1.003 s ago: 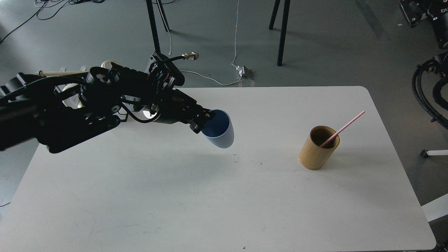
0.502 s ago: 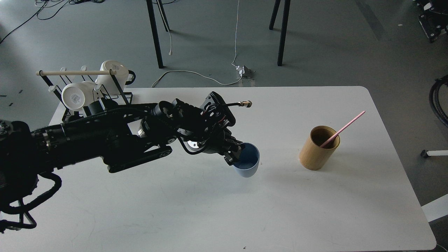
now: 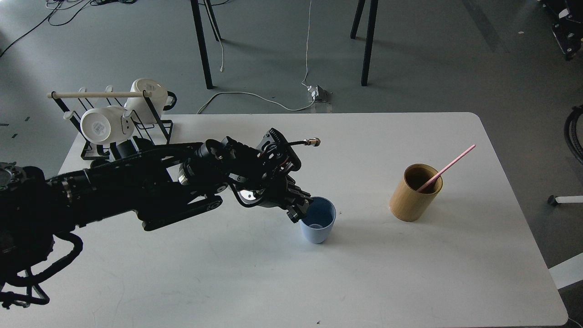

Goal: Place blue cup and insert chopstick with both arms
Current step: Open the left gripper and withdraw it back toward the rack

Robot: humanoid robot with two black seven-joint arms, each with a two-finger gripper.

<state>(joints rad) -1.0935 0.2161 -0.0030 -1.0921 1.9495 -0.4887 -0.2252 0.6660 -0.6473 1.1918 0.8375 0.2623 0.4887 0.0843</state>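
My left claw (image 3: 304, 207) pinches near-left rim of cup (image 3: 318, 221), one finger inside, one outside. Cup upright on table (image 3: 291, 273), mid-table. Chopstick (image 3: 445, 168) leans in tan holder (image 3: 413, 192), well right of cup, tip pointing up-right. Rack (image 3: 116, 120) with white mugs (image 3: 104, 126) at far-left corner. My right claw out of view

The white mug (image 3: 96, 129) bears a label, seemingly printed but illegible.
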